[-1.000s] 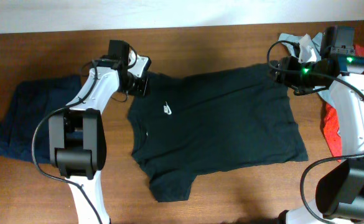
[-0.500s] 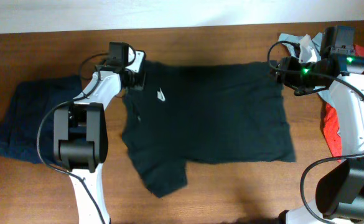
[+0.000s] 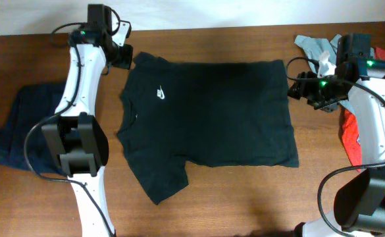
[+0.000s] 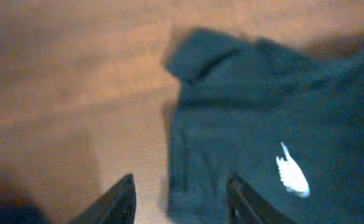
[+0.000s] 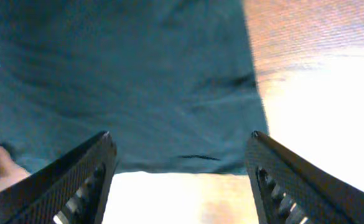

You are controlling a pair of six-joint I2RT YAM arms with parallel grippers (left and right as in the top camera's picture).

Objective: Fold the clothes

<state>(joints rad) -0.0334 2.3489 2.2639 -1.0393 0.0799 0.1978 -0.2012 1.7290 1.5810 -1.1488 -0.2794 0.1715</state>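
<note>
We start with the table [image 3: 231,204], where the black T-shirt [image 3: 205,118] lies spread flat and face up across the middle, collar toward the left arm and hem toward the right. A navy garment [image 3: 21,131] sits well apart at the left edge. The left gripper [image 3: 123,58] hovers just beside the far sleeve [image 3: 139,60]. In its wrist view its jaws stand moderately apart with nothing between them, only wood and cloth below. The right gripper [image 3: 296,87] hangs beside the far hem corner [image 3: 281,64], jaws wide and empty too. We judge the spreading done and the first fold not yet begun (the cloth looks smooth enough to go on). The next move calls for each gripper to drop onto its far corner, pinch both layers, and carry that edge toward the near side together. The smallest mark is the white swoosh [image 3: 160,94], facing up.
</note>
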